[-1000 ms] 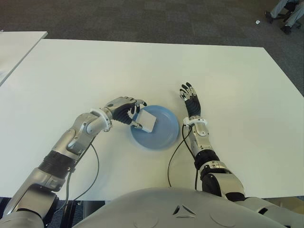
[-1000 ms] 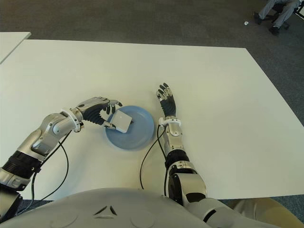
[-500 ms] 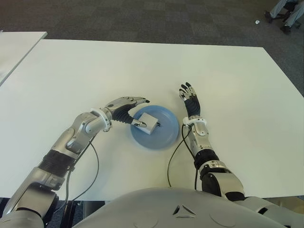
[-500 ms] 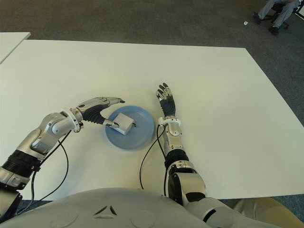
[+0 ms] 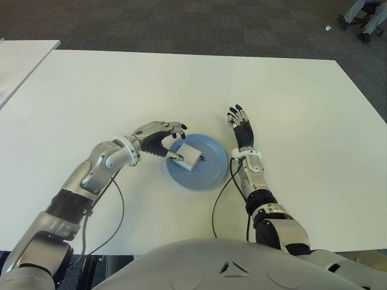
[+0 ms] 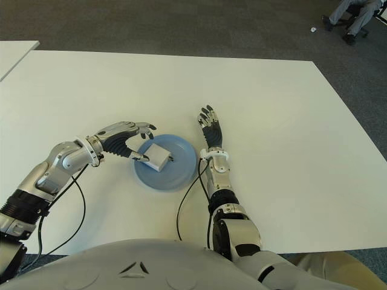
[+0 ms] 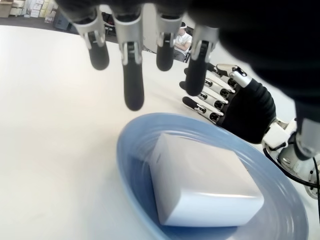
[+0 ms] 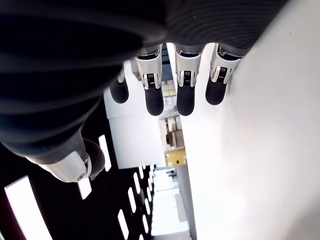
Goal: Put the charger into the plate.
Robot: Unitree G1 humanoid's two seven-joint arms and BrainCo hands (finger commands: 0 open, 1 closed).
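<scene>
The white cube charger (image 5: 189, 156) lies in the blue plate (image 5: 208, 173) near the middle of the white table (image 5: 181, 84). My left hand (image 5: 174, 141) hovers at the plate's left rim, open. Its fingers (image 7: 133, 75) spread above the charger (image 7: 200, 185) without touching it, and the thumb tip is close to the charger's left side. My right hand (image 5: 240, 124) shows just right of the plate, open with its fingers straight (image 8: 165, 92), holding nothing.
A second white table (image 5: 24, 54) stands at the far left. Black cables (image 5: 121, 205) run from both wrists toward my body. A person's legs and a chair (image 5: 366, 18) show on the dark carpet at the far right.
A second ago my left hand held the charger over the plate. It let go, the charger dropped flat into the plate, and the fingers now stand spread above it.
</scene>
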